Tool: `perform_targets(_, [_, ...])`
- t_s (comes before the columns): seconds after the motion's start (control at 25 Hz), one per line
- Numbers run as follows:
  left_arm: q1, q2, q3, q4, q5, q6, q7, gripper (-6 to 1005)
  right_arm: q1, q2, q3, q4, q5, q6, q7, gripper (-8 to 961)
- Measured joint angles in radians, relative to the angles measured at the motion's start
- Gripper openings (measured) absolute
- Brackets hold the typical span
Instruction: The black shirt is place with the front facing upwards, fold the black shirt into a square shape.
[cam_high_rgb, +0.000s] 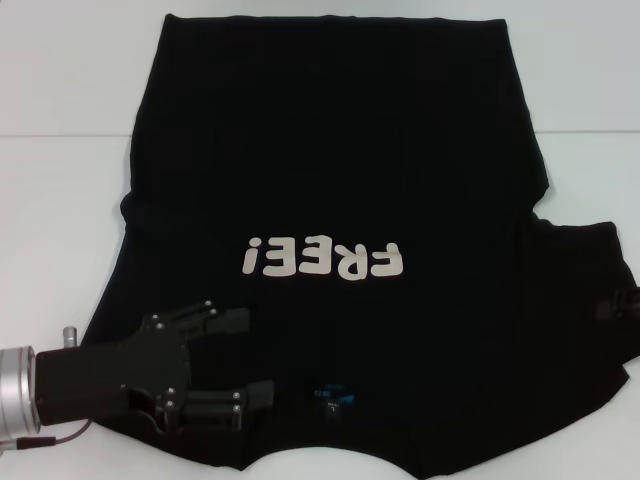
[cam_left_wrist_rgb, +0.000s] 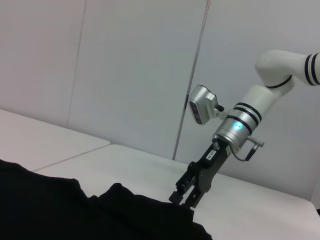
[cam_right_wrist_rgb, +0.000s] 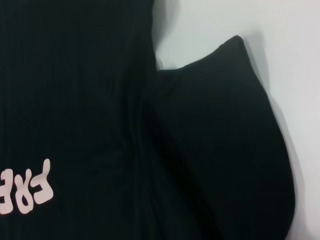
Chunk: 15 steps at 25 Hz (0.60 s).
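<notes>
My left gripper (cam_high_rgb: 258, 358) hangs with its fingers spread wide over the near left part of the black shirt (cam_high_rgb: 330, 170), which lies print-side up across the white table (cam_high_rgb: 60, 200), its neck label (cam_high_rgb: 332, 393) toward me. My right gripper (cam_left_wrist_rgb: 184, 197) sits at the shirt's right sleeve; its claw is spread.

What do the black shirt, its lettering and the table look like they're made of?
Black shirt: soft matte knit cloth, faintly ribbed, draping in folds. "FREE!" lettering: flat off-white print, probably ink or vinyl. Table: smooth white hard top, likely laminate. Left pincer, over the shirt's near left part: black metal or plastic.
</notes>
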Motion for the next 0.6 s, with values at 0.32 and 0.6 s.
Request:
perform_targets(0.32, [0.0,-0.001,0.0,0.0,0.0,-0.003,0.0,937,0.008,0.002,-0.011,0.01,0.0,0.03,-0.001,796])
perform_targets(0.6, [0.0,-0.001,0.0,0.0,0.0,-0.003,-0.01,937,0.017,0.003,-0.023,0.025,0.001,0.056,-0.001,795])
